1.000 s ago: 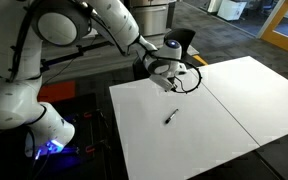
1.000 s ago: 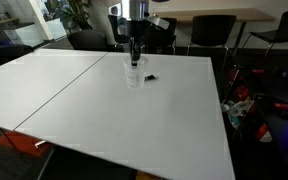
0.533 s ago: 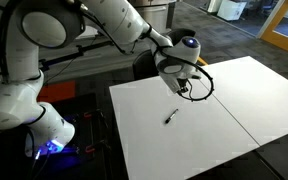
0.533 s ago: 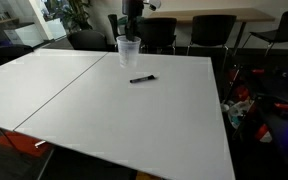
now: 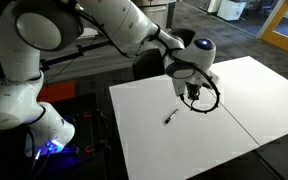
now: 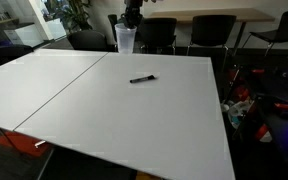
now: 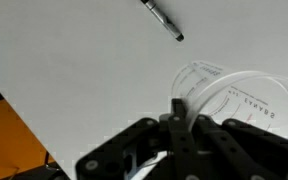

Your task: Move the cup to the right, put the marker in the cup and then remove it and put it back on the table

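Front edge: the white surface [image 6: 134, 135] begins bare at its near side, with broad open room across its width.
Panels: two, split by one thin dark seam [image 6: 63, 91] that slants from the near corner toward the far side.
Marker: one black marker [image 6: 142, 79], lying flat past the middle of the larger panel. It is well apart from the seam, from every edge and from the cup, with white all around it.
Cup: one clear cup [image 6: 125, 38], upright near the far edge. It appears lifted off the surface and hangs under the jaws.
Jaws: clamped on the cup. In the wrist view a dark finger [image 7: 174, 112] crosses the rim at the cup's wall.
Arm: one white arm [image 5: 124, 22], reaching in over the far side.
Beyond: dark office chairs [image 6: 209, 35] stand just past the far edge.
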You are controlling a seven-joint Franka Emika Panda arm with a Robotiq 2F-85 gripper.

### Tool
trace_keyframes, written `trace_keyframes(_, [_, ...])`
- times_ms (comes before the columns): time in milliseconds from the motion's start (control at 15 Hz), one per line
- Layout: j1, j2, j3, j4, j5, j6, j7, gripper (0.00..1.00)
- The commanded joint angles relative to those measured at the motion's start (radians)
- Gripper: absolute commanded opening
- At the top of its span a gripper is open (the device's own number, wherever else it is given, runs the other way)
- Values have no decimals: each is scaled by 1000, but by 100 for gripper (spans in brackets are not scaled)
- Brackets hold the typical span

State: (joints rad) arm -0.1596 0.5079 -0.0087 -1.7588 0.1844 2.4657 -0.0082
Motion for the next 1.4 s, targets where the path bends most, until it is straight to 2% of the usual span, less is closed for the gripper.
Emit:
trace_keyframes(0, [15, 36, -46, 69, 1, -51, 117, 1])
trace_keyframes(267, [-1, 66, -75, 106, 0, -77, 159, 1])
trace_keyframes(667, [-5, 56, -111, 101, -24, -94, 159, 1])
trace_keyframes(1067, [-34, 86, -167, 191, -88, -214, 139, 1])
trace_keyframes(1333, [-69, 129, -170, 254, -113, -271, 107, 1])
